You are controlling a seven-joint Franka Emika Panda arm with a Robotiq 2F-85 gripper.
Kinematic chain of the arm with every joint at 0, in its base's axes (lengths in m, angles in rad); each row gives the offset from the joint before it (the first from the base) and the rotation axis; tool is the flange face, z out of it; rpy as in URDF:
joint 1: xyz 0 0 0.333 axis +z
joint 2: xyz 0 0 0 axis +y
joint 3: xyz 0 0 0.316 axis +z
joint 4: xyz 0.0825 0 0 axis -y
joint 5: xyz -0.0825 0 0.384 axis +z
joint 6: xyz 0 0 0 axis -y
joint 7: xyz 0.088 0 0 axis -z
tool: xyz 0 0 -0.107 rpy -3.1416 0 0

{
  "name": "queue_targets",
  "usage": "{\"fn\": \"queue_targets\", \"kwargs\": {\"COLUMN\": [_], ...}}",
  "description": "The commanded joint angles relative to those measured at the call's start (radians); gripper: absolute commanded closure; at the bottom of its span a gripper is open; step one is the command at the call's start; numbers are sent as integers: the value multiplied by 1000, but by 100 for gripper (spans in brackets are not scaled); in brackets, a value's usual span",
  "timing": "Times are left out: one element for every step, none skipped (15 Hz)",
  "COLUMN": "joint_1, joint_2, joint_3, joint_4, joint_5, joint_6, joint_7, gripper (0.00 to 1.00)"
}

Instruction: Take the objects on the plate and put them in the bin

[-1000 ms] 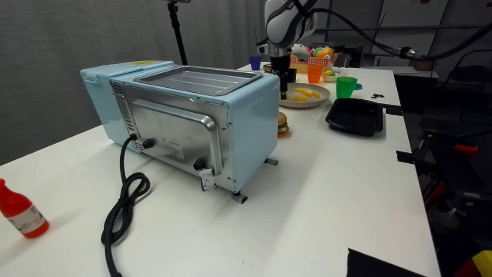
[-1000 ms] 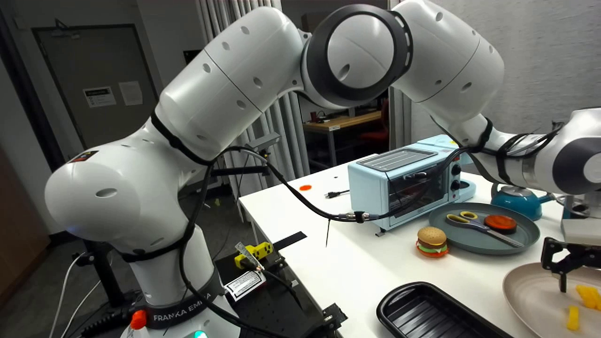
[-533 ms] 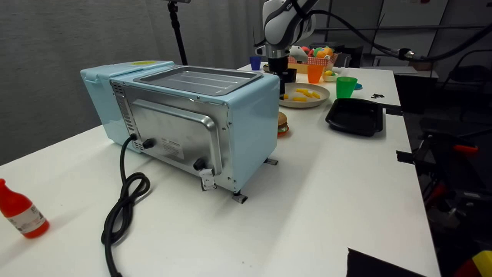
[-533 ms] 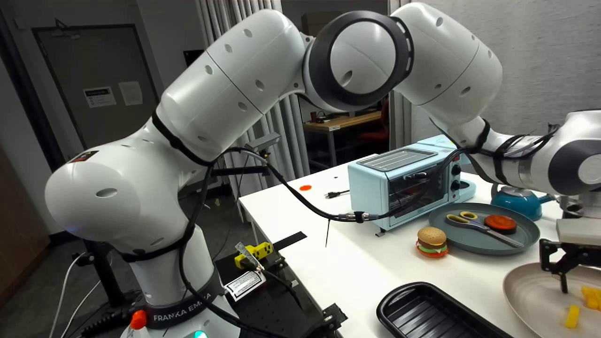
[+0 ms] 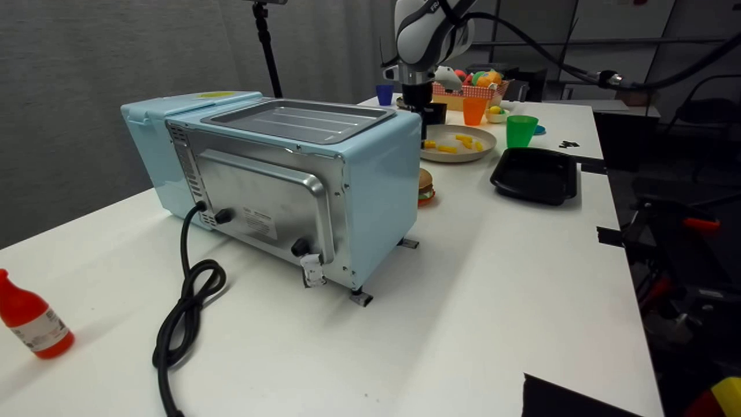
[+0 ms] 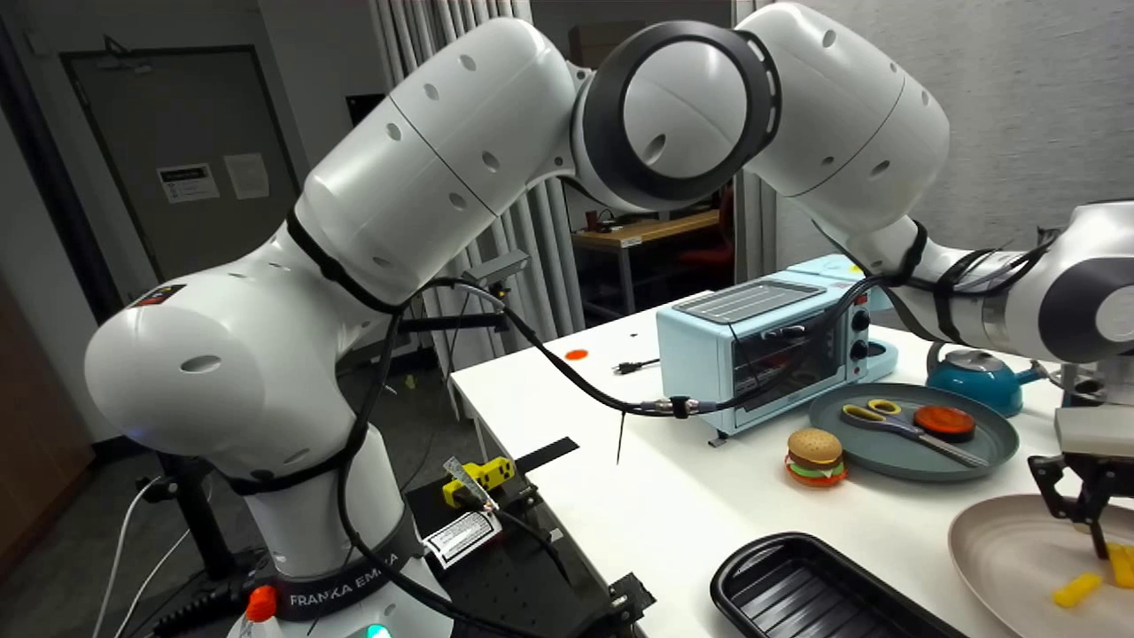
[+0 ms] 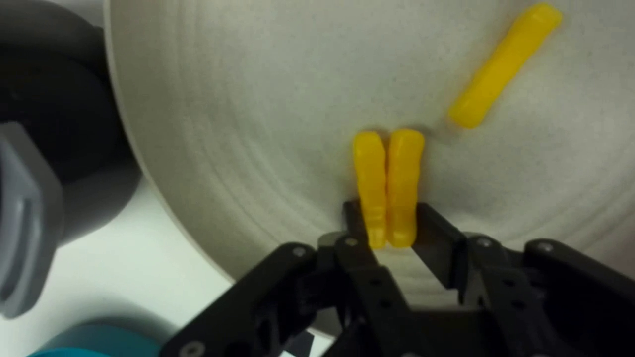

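Wrist view: the pincer point(image 7: 389, 213) is closed on 2 yellow sticks point(image 7: 404, 163), gripped side by side; whether they are off the surface of the plate point(image 7: 278, 89) cannot be told. 1 more yellow stick point(image 7: 506, 67) lies slantwise on the plate, apart from those gripped. As judged, the grasp is the step in hand, with lifting, carrying and releasing left. At the left, the plate's rim runs close to a dark vessel point(image 7: 99, 188) with a grey handle point(image 7: 30, 223), so sideways travel on that flank would seem tight.

In an exterior view, further yellow sticks point(image 5: 464, 138) lie on the plate, too small for a sure count; these too are judged left to do. No yellow stick is seen elsewhere, and no bin can be identified with certainty. A green cup point(image 5: 521, 132) and a black tray point(image 5: 535, 174) stand near the plate's rim, while the toaster oven point(image 5: 301, 179) appears to hide a little of the plate.

In an exterior view, the frame cuts off much of the plate; the part in sight lies near a hamburger point(image 6: 815, 456) and a grey dish point(image 6: 886, 459). White tabletop point(image 6: 638, 478) stretches between the hamburger and the black tray: a likely lane for moving, by judgement, once the load is raised over the plate's rim.
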Motion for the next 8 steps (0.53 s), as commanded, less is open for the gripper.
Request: {"fn": "queue_targets", "kwargs": {"joint_1": [-12,-11,-12,-15,-13,-11,-12,-2], "joint_2": [17,11,-4,-18,-37,-52,-75,-100], "joint_3": [-8,-16,-27,-33,-49,-63,-74,-96], "joint_4": [42,38,28,23,12,3,-16,-41], "joint_5": [-1,-7,-11,-10,-15,-21,-22,-13], "joint_6": [5,15,17,4,-9,-19,-27,-25], "joint_7": [7,13,19,22,34,47,54,55], "gripper": [92,92,92,92,92,92,92,92]}}
